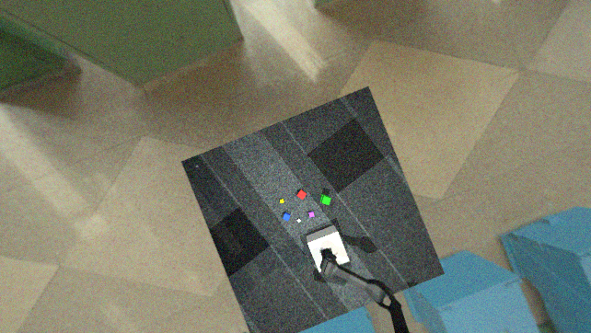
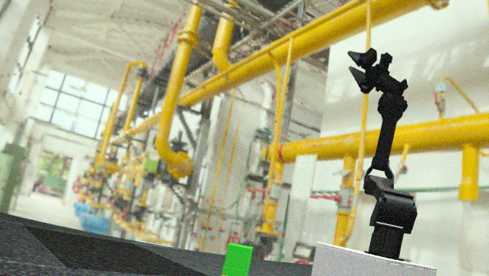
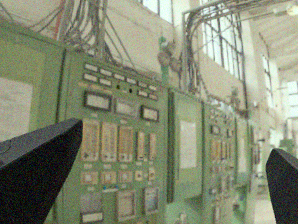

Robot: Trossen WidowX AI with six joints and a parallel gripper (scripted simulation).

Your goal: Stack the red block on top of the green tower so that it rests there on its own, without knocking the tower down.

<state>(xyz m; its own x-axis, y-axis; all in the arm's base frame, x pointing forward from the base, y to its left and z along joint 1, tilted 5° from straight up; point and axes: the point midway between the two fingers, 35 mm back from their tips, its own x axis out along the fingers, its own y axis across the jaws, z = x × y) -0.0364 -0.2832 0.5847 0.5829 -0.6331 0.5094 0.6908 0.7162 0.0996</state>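
yellow block (image 1: 282,200): small, far out ahead of the pincer on the dark mat (image 1: 258,276), leftmost of the cluster.
blue block (image 1: 286,216): just below the yellow one, nearer the arm's base.
white block (image 1: 298,221): tiny, hard to make out, probably a cube.
red block (image 1: 301,194): flat on the mat, well below and ahead of the pincer, untouched, just beside the tower but apart from it.
purple block (image 1: 311,214): between red block and white pedestal (image 2: 354,261).
green tower (image 1: 326,199): upright, to the right of the red block; nothing on top.
pincer (image 2: 362,69): raised high above the pedestal, spread wide, holding nothing; both fingers frame only background wall in the wrist view.
progress: nothing done yet, judging by how things lie; reach, grasp, lift, placement and release all left.
hidden: tower's base cut off by the lower edge of the exterior view; red block absent from that view; no block in the wrist view; pincer itself hard to separate from the arm in the top view.
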